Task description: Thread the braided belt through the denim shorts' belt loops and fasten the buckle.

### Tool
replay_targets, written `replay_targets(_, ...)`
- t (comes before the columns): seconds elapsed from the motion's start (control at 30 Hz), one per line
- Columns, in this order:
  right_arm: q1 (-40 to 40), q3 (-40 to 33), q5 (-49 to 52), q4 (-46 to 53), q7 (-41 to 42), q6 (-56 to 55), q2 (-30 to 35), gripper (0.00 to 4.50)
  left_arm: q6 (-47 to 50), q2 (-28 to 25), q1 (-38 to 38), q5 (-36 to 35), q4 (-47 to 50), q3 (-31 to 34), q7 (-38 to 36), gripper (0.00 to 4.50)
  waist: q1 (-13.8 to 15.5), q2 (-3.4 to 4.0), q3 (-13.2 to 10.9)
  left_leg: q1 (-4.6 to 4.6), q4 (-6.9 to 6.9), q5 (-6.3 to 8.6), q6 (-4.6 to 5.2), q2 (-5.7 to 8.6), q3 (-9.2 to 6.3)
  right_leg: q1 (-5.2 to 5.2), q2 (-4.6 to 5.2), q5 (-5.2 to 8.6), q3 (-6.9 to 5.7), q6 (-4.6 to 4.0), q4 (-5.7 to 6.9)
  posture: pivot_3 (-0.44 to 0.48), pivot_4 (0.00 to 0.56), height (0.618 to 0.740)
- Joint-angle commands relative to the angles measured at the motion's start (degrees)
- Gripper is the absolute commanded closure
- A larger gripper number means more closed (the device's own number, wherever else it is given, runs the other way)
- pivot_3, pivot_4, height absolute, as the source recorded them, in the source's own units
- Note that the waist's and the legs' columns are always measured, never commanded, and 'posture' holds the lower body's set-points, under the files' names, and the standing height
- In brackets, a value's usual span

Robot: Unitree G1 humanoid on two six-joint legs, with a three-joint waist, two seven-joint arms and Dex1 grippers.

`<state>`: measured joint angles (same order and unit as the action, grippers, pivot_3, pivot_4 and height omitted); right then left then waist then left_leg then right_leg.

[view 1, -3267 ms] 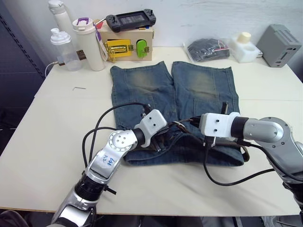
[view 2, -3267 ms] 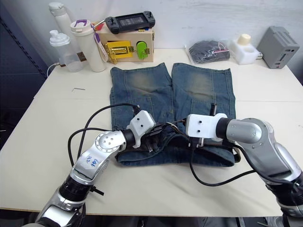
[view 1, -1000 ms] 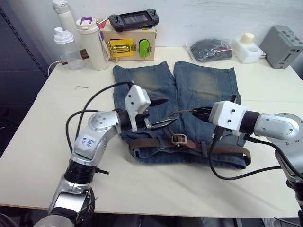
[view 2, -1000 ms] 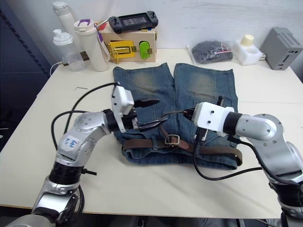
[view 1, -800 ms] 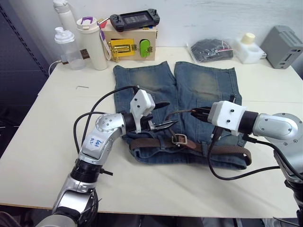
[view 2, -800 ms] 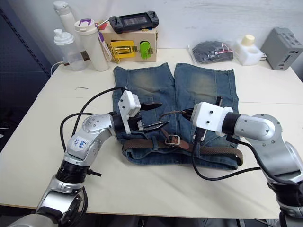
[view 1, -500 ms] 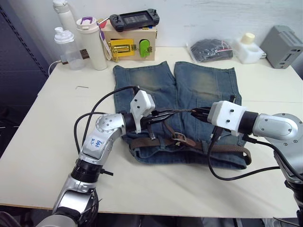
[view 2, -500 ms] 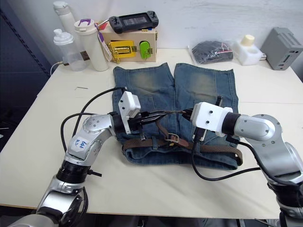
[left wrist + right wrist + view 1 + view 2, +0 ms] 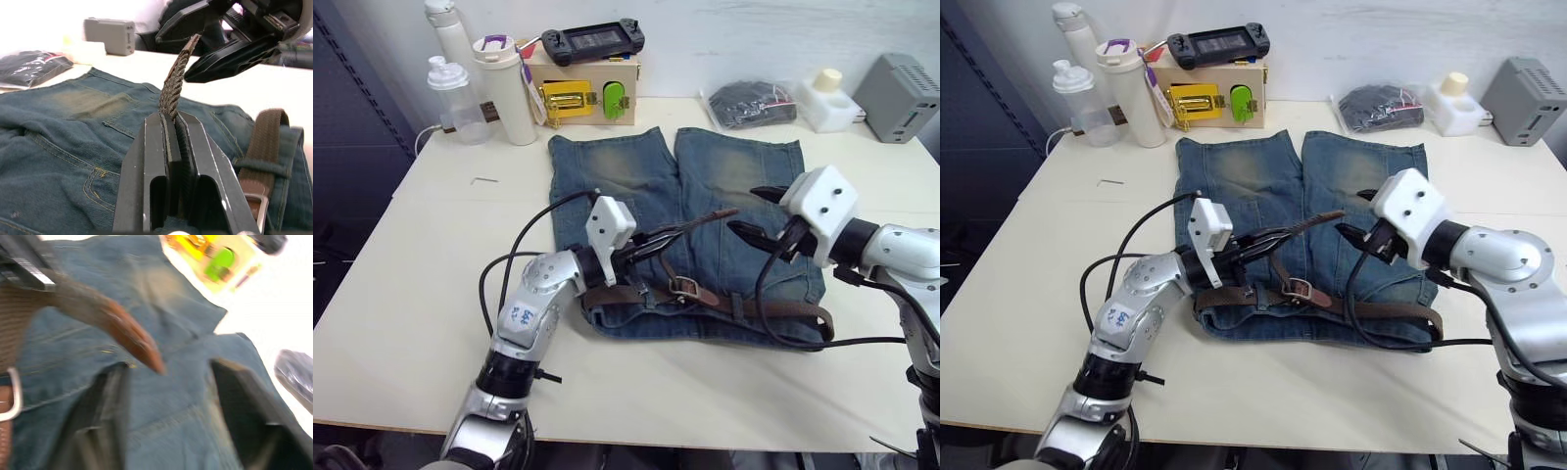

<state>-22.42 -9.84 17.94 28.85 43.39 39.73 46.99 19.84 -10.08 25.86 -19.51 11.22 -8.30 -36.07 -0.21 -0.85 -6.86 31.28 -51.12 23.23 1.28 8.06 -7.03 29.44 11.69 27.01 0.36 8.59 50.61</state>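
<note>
1. Head views: the denim shorts (image 9: 685, 211) lie flat on the pale worktop (image 9: 431, 284), waistband toward the robot and legs pointing away. The braided belt (image 9: 773, 311) runs along the waistband, passing under the belt loops (image 9: 738, 304), with the buckle (image 9: 682, 287) near the middle of the waist. The belt's free end (image 9: 700, 219) rises off the denim and slants toward the right side. The left gripper (image 9: 641, 243) has its fingers clamped on that raised strap. The right gripper (image 9: 756, 211) hangs just beyond the strap's tip with its fingers spread wide, gripping nothing. At the far edge of the worktop stand three bottles (image 9: 499, 88), a wooden box (image 9: 582, 93) with a game controller (image 9: 592, 39) on top, a dark bundle in a clear bag (image 9: 749, 101) and a grey device (image 9: 898, 83).

2. Left wrist view: the two fingers (image 9: 151, 166) are pressed together on the woven strap, which stands up between them; the right gripper's open fingers show behind its tip. The buckle's edge (image 9: 259, 210) lies beside the fingers on the waistband.

3. Right wrist view: the fingers (image 9: 249, 416) stand far apart, and the strap's brown tip (image 9: 139, 345) lies between them, apart from both. Part of the buckle (image 9: 12, 399) shows on the shorts.
</note>
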Motion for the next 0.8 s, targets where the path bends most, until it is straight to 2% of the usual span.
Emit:
replay_targets(0.03,-0.8,-2.6,4.5,1.3,-1.5,4.3,-1.4,1.81,-0.9,1.4,-1.2,-2.2,4.4,1.1,1.5,4.50,0.0,0.00,0.0,0.00,0.00,0.00,0.00,-0.01,0.00,0.00,0.00,0.00,0.00,0.00,0.00,0.000,0.150,0.645)
replay_targets(0.13,0.2,-1.7,8.8,3.6,-1.2,8.4,-2.7,2.70,-1.1,1.8,-2.4,-2.2,5.9,0.6,1.7,4.50,0.0,0.00,0.0,0.00,-0.01,-0.01,-0.01,-0.01,0.00,0.00,0.00,0.00,0.00,0.00,0.00,0.000,0.150,0.645)
replay_targets(0.2,1.3,0.2,10.9,5.7,-0.5,10.2,-3.1,3.62,-1.0,1.9,-2.6,-2.4,6.3,0.6,1.9,4.50,0.0,0.00,0.0,0.00,-0.01,0.00,-0.01,-0.01,0.00,0.00,0.00,0.00,0.01,0.00,-0.01,0.000,0.150,0.645)
replay_targets(0.23,1.6,1.1,11.7,6.6,-0.7,11.3,-3.4,3.80,-1.0,1.9,-2.7,-2.4,6.5,0.5,1.9,4.50,0.1,0.00,0.0,0.00,-0.01,0.00,-0.01,-0.01,0.00,-0.01,0.00,0.00,0.02,0.00,-0.01,0.000,0.150,0.645)
replay_targets(0.27,1.8,1.9,12.6,7.4,-0.9,12.3,-3.8,4.30,-1.0,1.8,-2.8,-2.2,6.7,0.4,1.9,4.50,0.1,0.00,0.0,0.00,-0.01,0.00,-0.01,-0.01,0.00,-0.01,0.00,0.00,0.01,0.00,-0.01,0.000,0.150,0.645)
replay_targets(0.4,1.9,5.3,15.0,10.3,-3.6,15.6,-6.3,4.41,-0.7,1.3,-3.2,-2.1,7.2,0.3,1.8,4.50,0.1,0.00,0.0,0.00,-0.02,-0.02,0.02,-0.01,-0.01,-0.07,0.00,0.00,0.01,0.00,-0.11,0.000,0.150,0.645)
replay_targets(0.5,3.0,10.5,11.9,10.1,-6.1,15.6,-6.3,4.41,-0.5,1.1,-3.5,-2.3,7.9,0.2,1.8,4.50,0.0,0.00,0.0,-0.01,0.00,-0.02,0.02,-0.01,-0.01,-0.07,0.00,0.00,0.02,0.00,-0.13,0.000,0.150,0.645)
replay_targets(0.8,7.2,24.9,1.6,8.8,-7.9,14.2,-0.3,4.41,0.0,-0.4,-5.5,-2.2,9.1,1.5,2.3,4.50,0.1,-0.02,0.0,-0.05,0.02,-0.04,0.02,0.00,-0.02,-0.11,0.00,0.00,0.01,0.00,-0.15,0.000,0.150,0.645)
